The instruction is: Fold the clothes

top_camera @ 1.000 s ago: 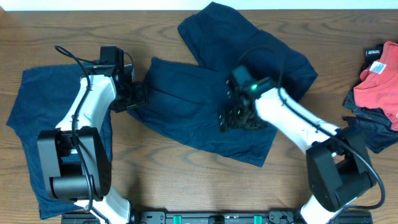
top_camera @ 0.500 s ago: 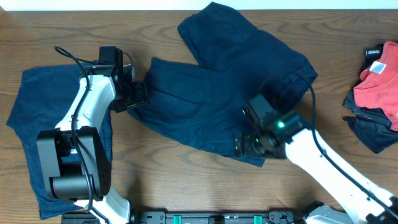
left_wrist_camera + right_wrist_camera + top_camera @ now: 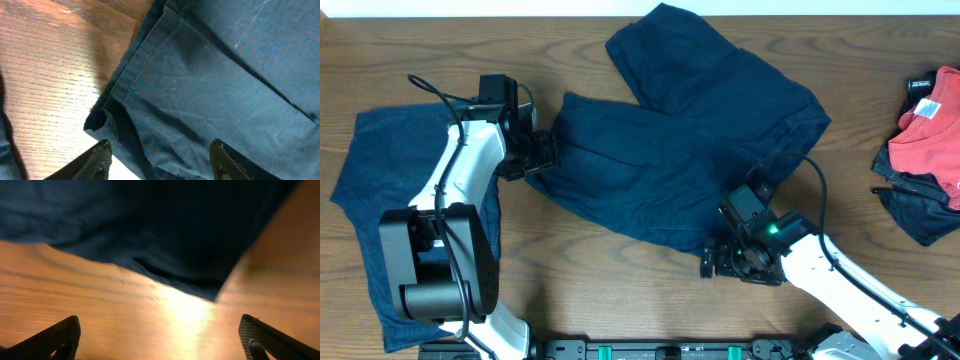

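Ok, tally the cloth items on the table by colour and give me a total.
Navy blue: 2, the middle navy garment, counted as one, and the left navy garment
Red: 1, the red garment
Black: 1, the black garment
Total: 4

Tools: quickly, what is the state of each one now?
Left tool: open, over the cloth corner, holding nothing.
Right tool: open, over the table by the cloth, holding nothing.

I see wooden table (image 3: 620,290): navy clothes (image 3: 660,160) spread centre toward 12 o'clock, second navy garment (image 3: 380,180) at 9, red-and-dark pile (image 3: 925,140) at 3.
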You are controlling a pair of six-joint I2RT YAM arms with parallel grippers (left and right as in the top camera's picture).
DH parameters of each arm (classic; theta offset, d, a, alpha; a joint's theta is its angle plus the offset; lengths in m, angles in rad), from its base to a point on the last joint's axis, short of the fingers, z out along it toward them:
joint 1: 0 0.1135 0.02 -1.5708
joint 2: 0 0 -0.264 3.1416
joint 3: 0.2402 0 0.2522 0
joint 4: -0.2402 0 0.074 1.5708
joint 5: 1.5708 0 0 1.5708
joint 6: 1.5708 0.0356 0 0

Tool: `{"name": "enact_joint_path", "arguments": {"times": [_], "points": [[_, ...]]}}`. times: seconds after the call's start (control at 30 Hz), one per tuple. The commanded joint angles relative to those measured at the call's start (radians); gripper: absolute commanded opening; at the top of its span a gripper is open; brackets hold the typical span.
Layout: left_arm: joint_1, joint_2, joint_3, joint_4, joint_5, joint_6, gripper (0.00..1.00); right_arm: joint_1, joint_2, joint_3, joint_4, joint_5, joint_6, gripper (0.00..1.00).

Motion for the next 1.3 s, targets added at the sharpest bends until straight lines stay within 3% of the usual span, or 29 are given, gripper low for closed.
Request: {"name": "enact_joint_path", "arguments": {"times": [0.0, 0.23, 0.4, 0.47, 0.5, 0.53, 0.63, 0.87, 1.07, 1.27], "points": [[0.004, -0.006, 0.006, -0.003, 0.005, 0.009, 0.64, 0.010, -0.009, -0.015, 0.041, -0.001, 0.013, 0.97], [0.004, -0.006, 0.006, -0.012, 0.005, 0.009, 0.65, 0.008, 0.046, -0.025, 0.109, 0.041, 0.013, 0.92], [0.004, -0.006, 0.006, -0.014, 0.005, 0.009, 0.64, 0.009, 0.126, -0.025, 0.131, 0.041, 0.013, 0.78], [0.004, -0.006, 0.006, -0.014, 0.005, 0.009, 0.65, 0.009, 0.154, -0.025, 0.150, 0.041, 0.013, 0.50], [0.004, -0.006, 0.006, -0.014, 0.005, 0.010, 0.64, 0.009, 0.164, -0.025, 0.160, 0.041, 0.013, 0.17], [0.004, -0.006, 0.006, -0.014, 0.005, 0.010, 0.64, 0.009, 0.173, -0.025, 0.167, 0.041, 0.013, 0.01], [0.004, -0.006, 0.006, -0.010, 0.004, 0.022, 0.64, 0.009, 0.174, -0.025, 0.178, 0.041, 0.013, 0.01], [0.011, -0.006, 0.006, 0.021, -0.069, 0.052, 0.80, 0.009, 0.172, -0.025, 0.173, 0.041, 0.013, 0.01], [0.072, -0.002, -0.001, 0.023, -0.077, 0.054, 0.81, 0.009, 0.172, -0.025, 0.173, 0.041, 0.012, 0.01], [0.111, 0.012, -0.039, 0.028, 0.005, 0.053, 0.81, 0.009, 0.172, -0.025, 0.172, 0.041, 0.005, 0.01]]}}
